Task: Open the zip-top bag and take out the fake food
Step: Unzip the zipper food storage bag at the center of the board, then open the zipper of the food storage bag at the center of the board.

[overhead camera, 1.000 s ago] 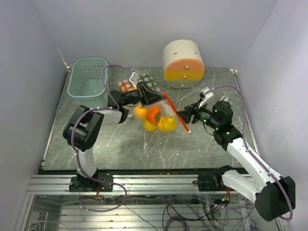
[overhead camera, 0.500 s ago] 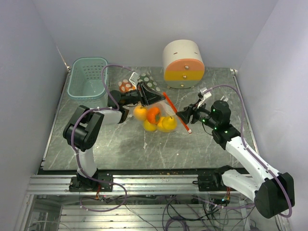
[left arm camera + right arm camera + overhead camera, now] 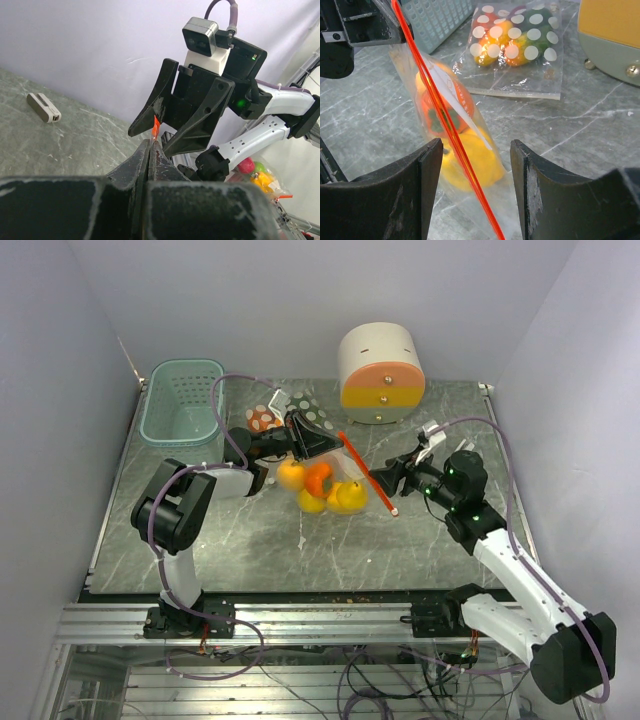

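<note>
- On the near side of the round container (image 3: 382, 370), top view: the zip-top bag (image 3: 340, 464) hangs in the air with the fake food (image 3: 348, 498) inside it, yellow and orange pieces bunched together.
- The bag's red zip strip (image 3: 365, 472) runs diagonally away from the container, towards the right arm.
- The left gripper (image 3: 303, 437) is clamped on the bag's corner, left of the container. My judgement is that it anchors the bag so the mouth can be pulled against it.
- The right gripper (image 3: 383, 480) sits partway along the strip with its jaws parted around it, not yet gripping. It looks lined up to take the strip or the opposite lip.
- A green basket (image 3: 182, 400) stands well left of the container, a likely drop spot.
- Left wrist view, container out of frame: the fingers (image 3: 135, 165) are pressed together with a sliver of red strip caught between them. The right gripper faces them, jaws spread around the same strip.
- Right wrist view, container at the upper right edge: the strip crosses the gap between the two parted fingers and no contact is visible.
- The bag hangs taut below the strip and looks sealed. An orange piece sits above a yellow one inside.
- A polka-dot bag (image 3: 520, 87) with more pieces lies flat just beside the container, untouched.
</note>
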`<move>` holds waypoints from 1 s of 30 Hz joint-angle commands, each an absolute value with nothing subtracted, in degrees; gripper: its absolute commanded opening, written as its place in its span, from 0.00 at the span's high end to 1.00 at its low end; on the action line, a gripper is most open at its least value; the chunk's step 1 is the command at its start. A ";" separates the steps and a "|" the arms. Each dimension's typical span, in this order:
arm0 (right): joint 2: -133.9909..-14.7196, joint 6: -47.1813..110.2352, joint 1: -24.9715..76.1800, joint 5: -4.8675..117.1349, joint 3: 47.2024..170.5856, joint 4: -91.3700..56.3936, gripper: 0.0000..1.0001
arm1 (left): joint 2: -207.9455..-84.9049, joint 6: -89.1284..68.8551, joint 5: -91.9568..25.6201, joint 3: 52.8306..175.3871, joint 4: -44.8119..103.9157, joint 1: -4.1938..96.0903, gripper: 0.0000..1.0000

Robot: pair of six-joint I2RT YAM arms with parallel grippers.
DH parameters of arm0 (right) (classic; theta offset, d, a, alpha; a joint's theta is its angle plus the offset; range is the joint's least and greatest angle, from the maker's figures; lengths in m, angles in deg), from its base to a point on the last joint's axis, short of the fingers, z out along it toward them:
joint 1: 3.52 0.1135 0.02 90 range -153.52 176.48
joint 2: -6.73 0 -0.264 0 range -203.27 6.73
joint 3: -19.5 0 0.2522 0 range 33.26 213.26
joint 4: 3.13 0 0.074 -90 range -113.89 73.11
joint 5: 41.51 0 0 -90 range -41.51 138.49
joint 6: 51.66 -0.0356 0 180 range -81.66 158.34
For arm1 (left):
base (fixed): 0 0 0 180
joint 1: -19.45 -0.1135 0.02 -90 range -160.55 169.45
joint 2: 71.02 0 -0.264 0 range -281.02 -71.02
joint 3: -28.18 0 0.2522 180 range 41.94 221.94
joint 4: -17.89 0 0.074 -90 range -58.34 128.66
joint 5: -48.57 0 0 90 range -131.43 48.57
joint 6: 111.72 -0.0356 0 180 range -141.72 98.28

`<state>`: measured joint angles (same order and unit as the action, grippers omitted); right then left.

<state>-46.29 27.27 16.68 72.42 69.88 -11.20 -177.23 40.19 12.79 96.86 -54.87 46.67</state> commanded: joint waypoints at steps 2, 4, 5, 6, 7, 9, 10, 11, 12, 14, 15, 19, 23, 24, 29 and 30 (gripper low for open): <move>-46.12 28.48 16.43 70.63 71.16 -11.24 0.43 | -176.76 39.59 13.50 97.29 -67.12 47.05 0.93; -46.75 28.65 16.43 70.19 70.85 -10.78 0.43 | -176.54 39.63 13.67 97.22 -67.13 47.05 0.93; -47.64 28.67 16.43 69.94 70.52 -10.11 0.43 | -176.35 39.57 13.70 97.11 -67.13 47.05 0.93; -48.49 28.75 16.43 69.78 70.35 -9.65 0.43 | -176.13 39.48 13.69 96.99 -67.13 47.05 0.93; -49.22 28.80 16.43 70.02 70.42 -9.60 0.43 | -175.94 39.38 13.68 96.88 -67.11 47.05 0.93; -50.40 28.57 16.43 71.39 70.46 -9.00 0.43 | -175.83 39.41 13.89 96.87 -67.12 47.05 0.93; -50.67 28.39 16.47 71.77 70.33 -8.52 0.43 | -175.93 39.49 14.00 96.99 -67.09 47.05 0.93; -50.68 28.19 16.43 72.05 70.16 -8.20 0.43 | -176.08 39.58 14.09 97.04 -67.11 47.05 0.93; -50.59 28.03 16.43 72.35 70.03 -7.97 0.43 | -176.25 39.63 14.04 97.18 -67.12 47.09 0.93; -50.23 28.02 16.47 72.41 69.85 -8.05 0.43 | -176.64 39.72 13.90 97.39 -67.12 47.04 0.93; -50.01 28.10 16.46 72.42 69.64 -8.10 0.43 | -176.78 39.72 13.79 97.47 -67.13 47.05 0.93; -50.37 28.49 16.43 71.41 68.80 -8.13 0.43 | -177.10 39.72 13.64 97.82 -67.13 47.05 0.93; -50.61 28.20 16.43 71.23 69.46 -8.06 0.43 | -176.78 39.73 14.02 97.57 -67.13 47.05 0.93; -50.28 28.13 16.47 71.11 69.92 -8.14 0.43 | -176.69 39.68 14.07 97.46 -67.13 47.05 0.93; -48.13 28.10 16.39 68.37 72.51 -9.49 0.44 | -176.46 39.56 14.12 97.08 -67.13 47.05 0.93; -47.96 27.87 16.23 67.82 72.93 -9.64 0.44 | -176.34 39.47 14.12 96.92 -67.13 47.05 0.93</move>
<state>-50.05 27.90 16.68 70.69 69.79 -9.89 -177.23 40.19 13.07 96.86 -54.87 46.67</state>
